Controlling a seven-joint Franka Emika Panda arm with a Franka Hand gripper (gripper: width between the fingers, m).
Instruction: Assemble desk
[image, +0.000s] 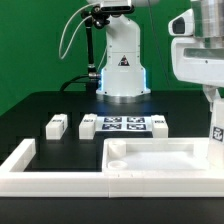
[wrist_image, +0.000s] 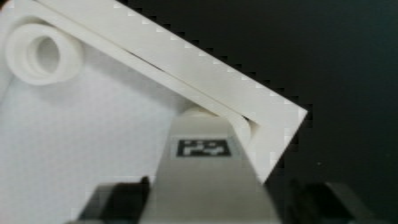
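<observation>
The desk top, a wide white tray with a raised rim, is seen lying flat on the black table at the front, toward the exterior view's right. In the wrist view a corner of the desk top is shown, with a round raised socket on its inner face near one edge. A leg block bearing a black-and-white tag is seen between the fingers, with its far end at that corner, just against the rim. In the exterior view the same leg block stands upright over the top's end at the exterior view's right, under the gripper.

The gripper is placed with one jaw on each side of the leg block. A dark gap appears to be shown beside one jaw, but the view is blurred. The block is being let go.

Three more leg blocks are laid on the table behind the desk top. Two are set toward the exterior view's left of the marker board, and one just beside it on the other side. A long white bar with a side arm running back along the table is laid along the front edge, touching or nearly touching the desk top's end. The robot's white base is seen behind the marker board.
</observation>
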